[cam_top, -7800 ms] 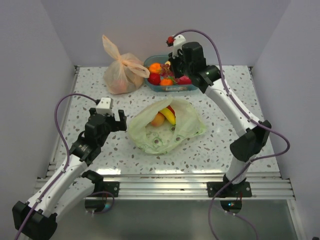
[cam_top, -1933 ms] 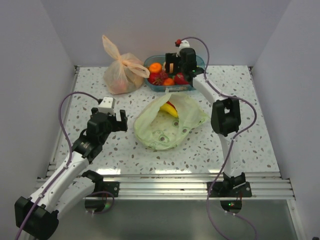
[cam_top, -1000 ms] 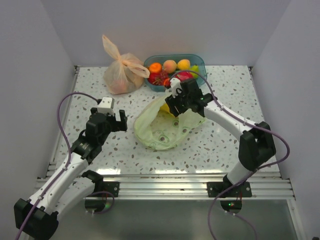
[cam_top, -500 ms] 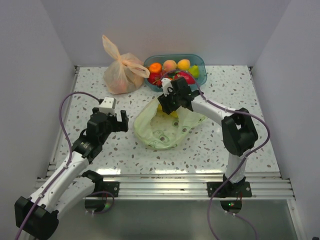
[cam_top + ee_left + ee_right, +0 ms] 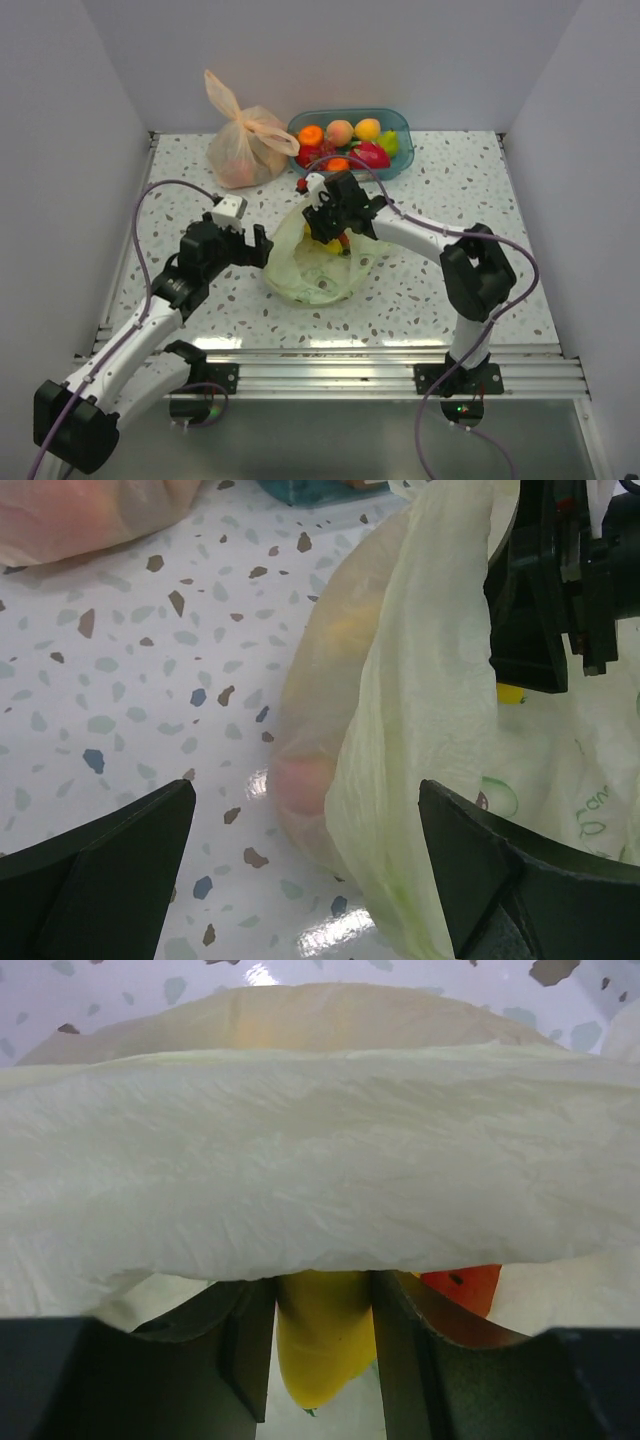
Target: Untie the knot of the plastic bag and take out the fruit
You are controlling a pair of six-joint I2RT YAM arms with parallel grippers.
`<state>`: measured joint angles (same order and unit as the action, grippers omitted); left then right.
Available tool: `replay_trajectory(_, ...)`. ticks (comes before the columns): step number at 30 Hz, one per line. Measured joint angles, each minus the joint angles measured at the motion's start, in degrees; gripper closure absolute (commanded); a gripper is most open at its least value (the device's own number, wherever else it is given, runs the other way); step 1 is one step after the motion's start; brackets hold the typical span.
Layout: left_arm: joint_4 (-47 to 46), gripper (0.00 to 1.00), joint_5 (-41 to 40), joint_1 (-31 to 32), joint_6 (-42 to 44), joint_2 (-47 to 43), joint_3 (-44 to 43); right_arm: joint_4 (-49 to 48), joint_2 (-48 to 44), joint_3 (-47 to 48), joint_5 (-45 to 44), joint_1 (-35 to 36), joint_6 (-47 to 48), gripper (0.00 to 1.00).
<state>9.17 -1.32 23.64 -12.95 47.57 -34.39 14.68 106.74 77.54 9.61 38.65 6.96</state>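
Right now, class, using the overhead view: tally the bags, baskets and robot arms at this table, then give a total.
Bags: 2 (green bag, orange bag)
Baskets: 1 (blue basket)
Robot arms: 2 (left arm, right arm)
Total: 5

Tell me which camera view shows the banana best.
The right wrist view: the banana fills the gap between the fingers of the right claw, close and sharp, under the bag film. The top view hides it partly behind that claw. The left wrist view shows only a small yellow bit.
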Motion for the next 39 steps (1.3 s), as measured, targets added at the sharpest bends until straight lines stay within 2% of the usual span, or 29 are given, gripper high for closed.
replay_trajectory(2, -0.96, 0.0, 2.21, 0.07, -0.35, 1.75, 0.0, 0.94, -1.29, -0.9, -0.07, 0.98, -0.92, 0.92)
replay_trajectory(6, -1.38, 0.0, 3.04, 1.79, -1.44, 5.77, -0.85, 2.51, -4.55, -2.78, -0.24, 2.91, -2.32, 0.94)
replay_trajectory(15, -4.04, 0.0, 0.87, 13.27, -5.29, 11.8, -5.03, 3.32, -7.93, -4.5, -2.62, 6.49, -6.25, 0.95)
replay_trajectory(19, -3.98, 0.0, -0.35, 14.01, -8.5, 12.22, -4.94, 3.34, -7.93, -5.77, -3.13, 7.13, -7.96, 0.97)
replay_trajectory(26, -4.22, 0.0, -2.43, 14.21, -14.16, 4.63, -2.23, 3.23, -7.93, -7.19, -4.57, 7.19, -10.03, 0.98)
replay_trajectory(33, -3.54, 0.0, -6.25, 16.37, -17.38, 8.59, -2.23, 2.43, -8.11, -8.09, -5.09, 7.21, -12.24, 1.0)
replay_trajectory(36, -2.12, 0.1, -10.08, 17.25, -19.28, 11.37, -2.23, 2.4, -8.96, -8.59, -5.18, 7.21, -12.81, 1.0)
replay_trajectory(37, -1.31, 0.28, -11.43, 17.4, -19.89, 12.28, -2.23, 2.36, -9.38, -8.83, -5.18, 7.21, -12.94, 1.0)
replay_trajectory(39, 0.42, 0.46, -14.45, 17.44, -21.88, 13.75, -2.23, 2.29, -10.32, -9.42, -5.18, 7.21, -13.0, 1.0)
